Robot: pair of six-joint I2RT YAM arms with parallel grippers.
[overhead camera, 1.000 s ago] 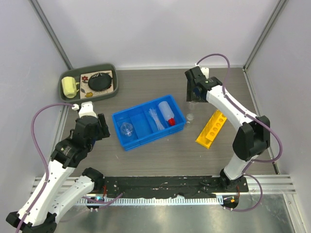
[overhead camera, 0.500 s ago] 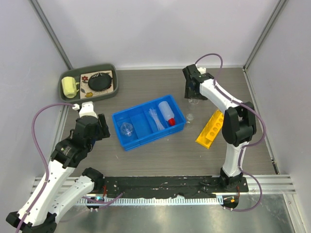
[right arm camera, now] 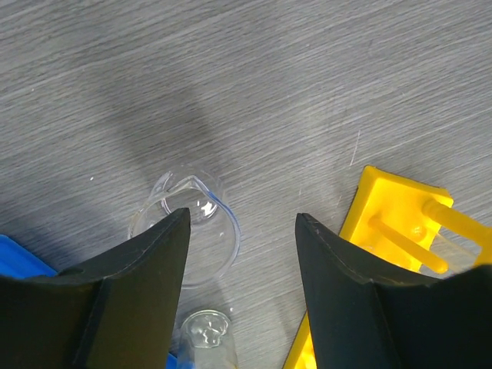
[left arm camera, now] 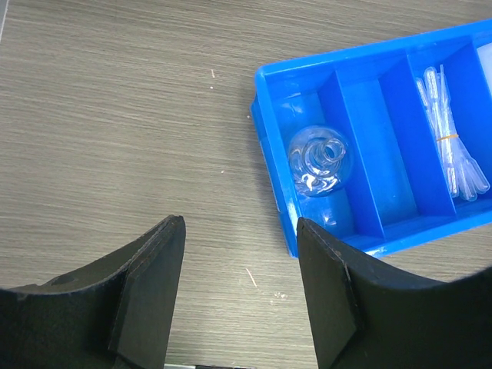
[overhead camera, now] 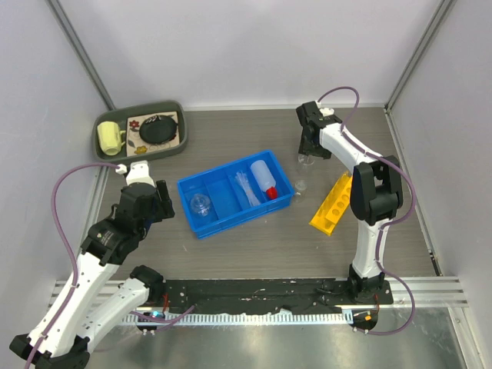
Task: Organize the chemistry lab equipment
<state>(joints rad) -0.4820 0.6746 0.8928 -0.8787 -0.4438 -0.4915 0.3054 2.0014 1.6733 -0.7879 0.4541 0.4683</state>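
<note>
- Swinging in over the last second, the right tool (overhead camera: 307, 150) now hangs above a clear beaker (right arm camera: 192, 234) on the counter (overhead camera: 231, 254). Its jaws are slightly narrower than before but still released, grasping nothing.
- The beaker sits against one finger rather than squarely between them, so this looks like an approach that still needs centring.
- A second small glass (right arm camera: 204, 334) stands beside the blue bin (overhead camera: 223, 167), with the yellow rack (overhead camera: 333, 202) near it.
- The bin already holds the squeeze bottle (overhead camera: 261, 175), pipettes (overhead camera: 244, 188) and a round flask (left arm camera: 319, 161).
- The left tool (left arm camera: 240, 227) has not moved and is open and empty beside the bin.
- The counter is grey woodgrain, and plain white walls enclose it.
</note>
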